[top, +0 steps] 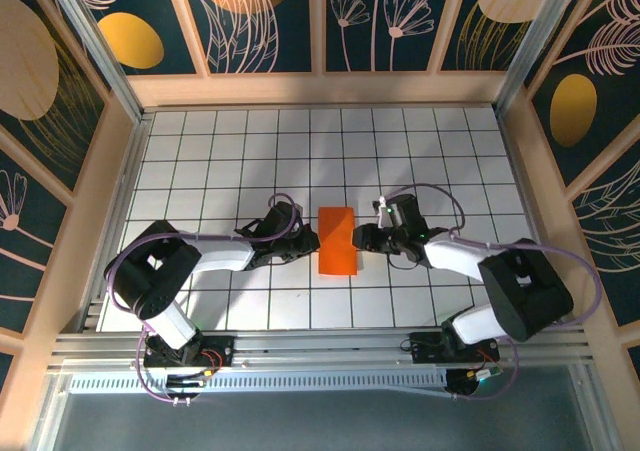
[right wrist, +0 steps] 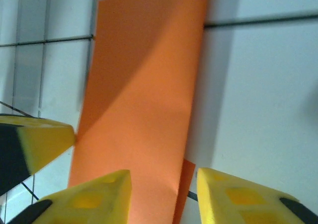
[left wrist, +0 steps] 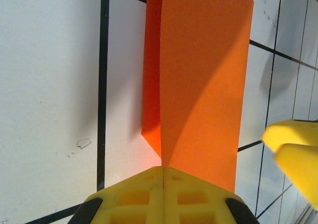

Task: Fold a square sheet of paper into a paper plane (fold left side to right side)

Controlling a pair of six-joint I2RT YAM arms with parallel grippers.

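**Item:** square sheet of paper (top: 337, 241), bright orange. It lies doubled into a tall rectangle near the middle of the table (top: 200, 151), a little toward the near edge and between the two arms.

**Condition:** the layers are not flush. In the left wrist view a strip of the under layer shows along one long side, and the upper layer stands slightly proud and casts a shadow. In the right wrist view a small corner of the under layer pokes out past the upper one.

**Left gripper** (top: 308, 239): at the sheet's left side. Its yellow fingers (left wrist: 134, 199) are pressed together, and the paper's edge runs into the seam between them, apparently pinched there.

**Right gripper** (top: 362, 237): at the sheet's right side. Its fingers (right wrist: 94, 196) stand apart, astride the sheet's edge and gripping nothing.

**Step in hand, as judged:** squaring the half-fold.

**Handling notes:**
- Keep the pinch light so the thin paper does not buckle.
- Slide the top layer until the stray strip and corner vanish.
- Press flat only then, working from the fold outward.
- A crease set while the layers are askew will skew every later fold.
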